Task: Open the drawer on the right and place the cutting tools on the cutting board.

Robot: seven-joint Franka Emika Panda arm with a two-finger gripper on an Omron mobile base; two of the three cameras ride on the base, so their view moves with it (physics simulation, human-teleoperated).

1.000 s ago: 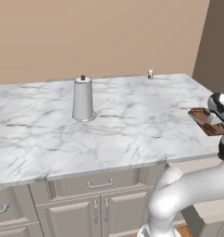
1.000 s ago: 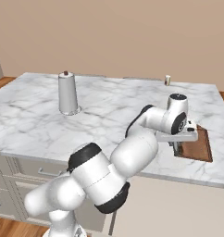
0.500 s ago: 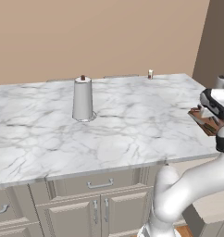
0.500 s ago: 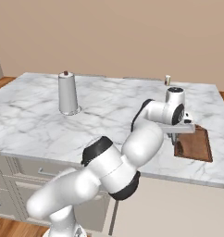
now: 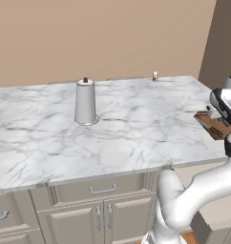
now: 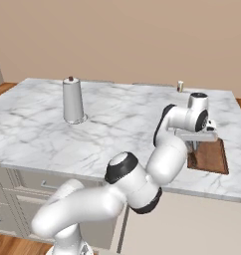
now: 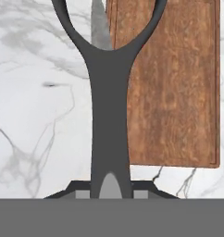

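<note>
A dark Y-shaped peeler stands up between my fingers, a separate knife's grey blade point(image 7: 99, 28) lying along the cutting board's left edge. My gripper point(image 7: 110, 186) is shut on the peeler's handle. The reddish-brown cutting board point(image 7: 174, 83) lies just right of the peeler, and one arm of the fork overlaps the board. From the base, the gripper point(image 6: 194, 144) hangs over the near-left edge of the cutting board point(image 6: 211, 158) at the counter's right end. The board point(image 5: 214, 126) is half hidden by my hand in the left base view. A shut drawer front point(image 5: 104, 189) with a silver bar handle sits under the counter.
A tall grey canister point(image 5: 85, 101) point(image 6: 72, 101) stands mid-counter to the left. A small shaker point(image 5: 155, 76) point(image 6: 180, 86) is at the back edge. The counter's front edge point(image 6: 202, 187) runs close below the board. Cabinet doors point(image 5: 100, 219) lie below the drawer.
The hand has shifted slightly right toward the board with the peeler in it, and the wrist has turned. The board and the canister have stayed put.
</note>
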